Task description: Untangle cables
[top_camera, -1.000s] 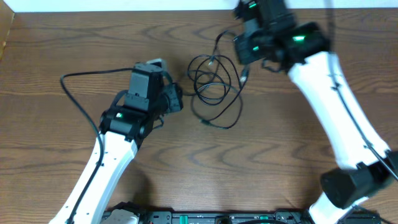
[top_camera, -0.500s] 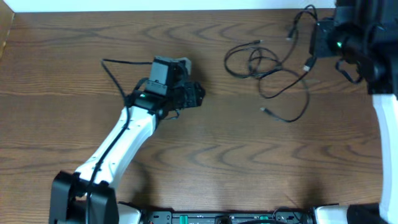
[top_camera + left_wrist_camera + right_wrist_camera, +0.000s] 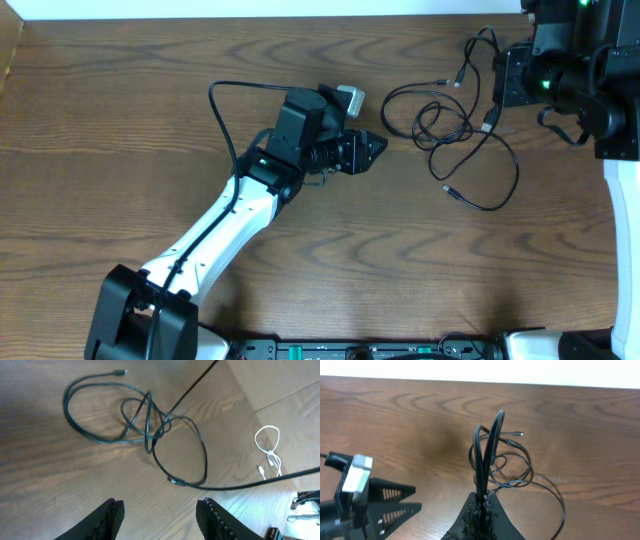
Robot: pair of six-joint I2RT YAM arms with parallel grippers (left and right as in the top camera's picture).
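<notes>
Since the cables at the table's 1 o'clock look light, limp and springy, right gripper clamps a raised loop, and left gripper, open at their 9 o'clock, probably best takes a plug end.

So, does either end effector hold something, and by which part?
The right end effector is shut on the black cables, pinching a bend of their loops. The left end effector is open, holding nothing.

Left arm: white links, black joints, green indicator, black wire looping at 10 o'clock. Left gripper: black ribbed fingers. Right arm, 2 o'clock: black housing, green lights.
</notes>
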